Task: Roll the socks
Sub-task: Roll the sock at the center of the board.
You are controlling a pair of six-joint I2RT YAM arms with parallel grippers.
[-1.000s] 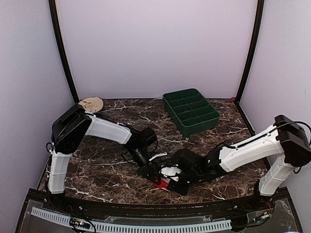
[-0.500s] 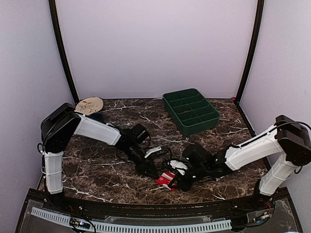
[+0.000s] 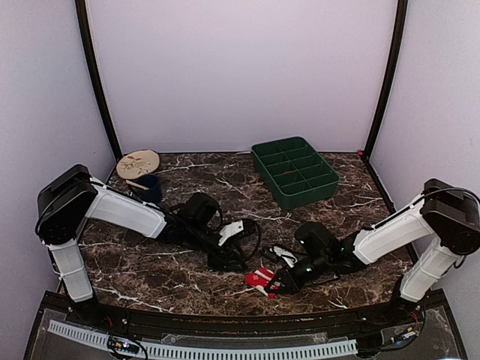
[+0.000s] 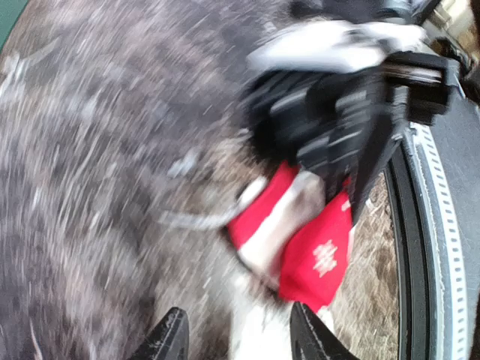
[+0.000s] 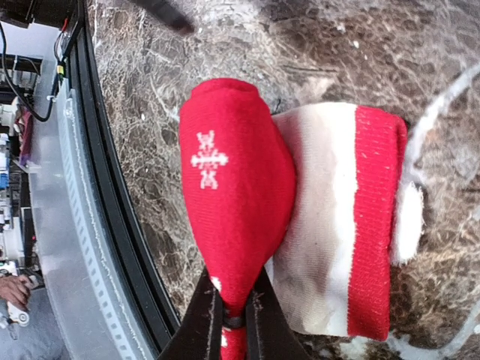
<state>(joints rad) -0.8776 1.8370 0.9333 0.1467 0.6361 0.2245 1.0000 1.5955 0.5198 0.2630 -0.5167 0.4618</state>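
Dark marbled table point(image 3: 165, 277), purple walls on three sides; work sits at the near edge, centre.

Right gripper point(image 5: 232, 319): jaws pinched together on a fold of red fabric at the lower end of the socks point(image 5: 247, 187). Grip is on cloth only, low over the tabletop.

Socks: one compact bundle, not flat strips. A plain red bulge with a small white snowflake mark lies against a folded cuff point(image 5: 337, 232) banded white and red. The bundle rests on the marble just beside the front rail.

Left gripper point(image 4: 236, 337): fingers parted, nothing between them, near the bundle but apart from it. That view is motion-blurred, so finer detail is lost.

Green tray point(image 3: 294, 172): well apart, at the back right; no sock in it.

Progress, as a judgement: rolling looks largely done, both socks gathered into one short package. Cannot tell whether the cuff is turned over the roll to lock it. Left to do: confirm the tuck, let go, and check the bundle holds its shape unaided.
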